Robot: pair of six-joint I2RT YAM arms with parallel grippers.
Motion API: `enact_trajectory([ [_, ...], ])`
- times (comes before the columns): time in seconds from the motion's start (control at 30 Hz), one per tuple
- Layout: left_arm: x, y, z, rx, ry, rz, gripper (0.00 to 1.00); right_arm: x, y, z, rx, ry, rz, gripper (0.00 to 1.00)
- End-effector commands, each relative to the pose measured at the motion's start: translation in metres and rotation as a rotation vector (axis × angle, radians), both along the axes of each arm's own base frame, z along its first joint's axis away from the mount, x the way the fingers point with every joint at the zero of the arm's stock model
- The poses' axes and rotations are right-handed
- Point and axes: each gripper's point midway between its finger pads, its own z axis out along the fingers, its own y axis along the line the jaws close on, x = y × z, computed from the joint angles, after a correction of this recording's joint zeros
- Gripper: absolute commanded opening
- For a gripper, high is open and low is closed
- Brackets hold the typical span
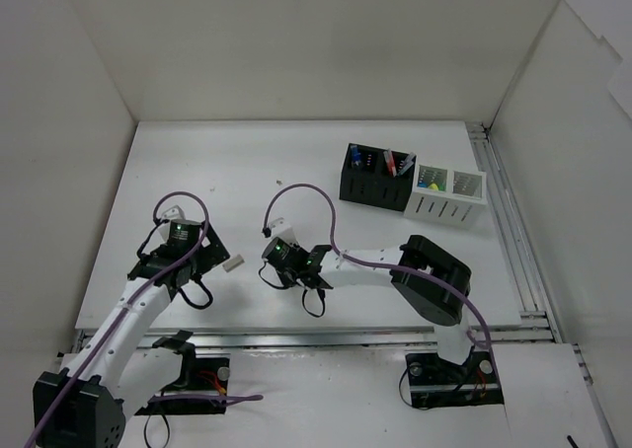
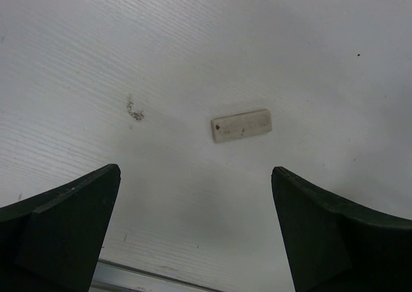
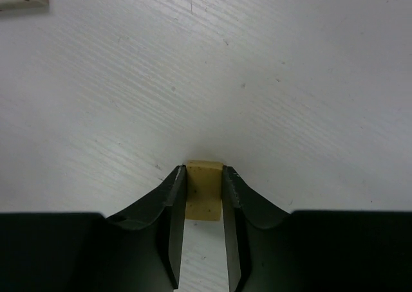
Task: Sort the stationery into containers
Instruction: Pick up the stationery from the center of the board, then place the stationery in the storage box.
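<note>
Beige eraser (image 3: pixel 204 202) is pinched in the right tool (image 3: pixel 203 174), presumably for hauling to the far-right containers (image 1: pixel 370 193); left tool (image 2: pixel 196 171) hangs spread over a white eraser (image 2: pixel 241 125), ready to grab.

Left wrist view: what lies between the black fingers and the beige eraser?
Just bare table between the open left gripper and the eraser, per the left wrist view.

Robotics laboratory test cell. A white table (image 1: pixel 296 172) is boxed in on three sides by plain white panel walls (image 1: pixel 316 43). A left arm (image 1: pixel 128 320) and a right arm (image 1: pixel 370 267) are bolted side by side at its near edge. Aluminium rails (image 1: pixel 509 226) run along the right and near edges, and purple cables (image 1: pixel 301 186) loop over both arms.
</note>
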Motion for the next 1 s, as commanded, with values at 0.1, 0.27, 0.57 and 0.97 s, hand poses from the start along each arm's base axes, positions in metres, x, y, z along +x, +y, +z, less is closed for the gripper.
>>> enact_trajectory([
  [0.1,0.015,-0.008,0.006,-0.011,-0.031,-0.053,0.99,0.027,-0.022,0.058,0.044,-0.150,-0.130,0.01],
  [0.27,0.020,-0.022,-0.004,-0.023,-0.011,-0.172,0.99,0.089,-0.124,0.114,0.066,-0.247,-0.373,0.00],
  [0.57,0.037,-0.034,-0.011,0.014,0.029,-0.338,0.99,0.154,-0.345,0.208,0.036,-0.384,-0.855,0.00],
  [0.97,0.050,-0.046,-0.032,0.022,0.109,-0.407,0.99,0.191,-0.462,0.188,-0.024,-0.270,-1.017,0.21],
])
